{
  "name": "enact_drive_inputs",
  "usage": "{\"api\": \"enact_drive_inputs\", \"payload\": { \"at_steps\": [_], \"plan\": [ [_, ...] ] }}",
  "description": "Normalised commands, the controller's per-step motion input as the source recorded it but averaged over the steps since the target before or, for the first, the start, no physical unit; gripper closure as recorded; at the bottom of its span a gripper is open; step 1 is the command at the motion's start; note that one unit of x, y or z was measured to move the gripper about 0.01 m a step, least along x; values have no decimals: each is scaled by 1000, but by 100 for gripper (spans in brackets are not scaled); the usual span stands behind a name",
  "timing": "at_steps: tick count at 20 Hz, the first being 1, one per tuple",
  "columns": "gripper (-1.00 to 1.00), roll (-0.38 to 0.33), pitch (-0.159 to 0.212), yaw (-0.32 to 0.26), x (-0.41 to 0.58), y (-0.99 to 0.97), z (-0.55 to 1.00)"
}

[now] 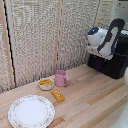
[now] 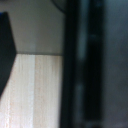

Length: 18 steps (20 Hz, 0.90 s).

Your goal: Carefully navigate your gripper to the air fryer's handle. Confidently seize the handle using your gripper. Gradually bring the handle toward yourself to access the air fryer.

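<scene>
The black air fryer (image 1: 114, 64) stands at the exterior view's right, on the wooden table. The white and black arm reaches down over its upper front corner. My gripper (image 1: 94, 50) sits against the fryer's side that faces the exterior view's left; its fingers do not show clearly. The handle is hidden behind the hand and arm. In the wrist view a blurred black surface of the air fryer (image 2: 95, 65) fills much of the picture at very close range, with pale wooden table (image 2: 35, 90) beside it. The jaws are wide open.
A pink mug (image 1: 61, 78) stands mid-table. Near it are a small bowl with yellow contents (image 1: 46, 83) and an orange-yellow item (image 1: 58, 95). A patterned plate (image 1: 31, 111) lies at the front. A woven screen (image 1: 40, 35) backs the table.
</scene>
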Motion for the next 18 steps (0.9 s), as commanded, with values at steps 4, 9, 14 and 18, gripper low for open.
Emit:
{"api": "enact_drive_inputs", "payload": {
  "at_steps": [4,9,14,18],
  "plan": [
    [100,-13,8,0,-2,24,14],
    [100,-3,13,-49,6,1,-12],
    [100,21,0,-77,-75,257,23],
    [100,260,1,-163,-29,384,299]
  ]
}}
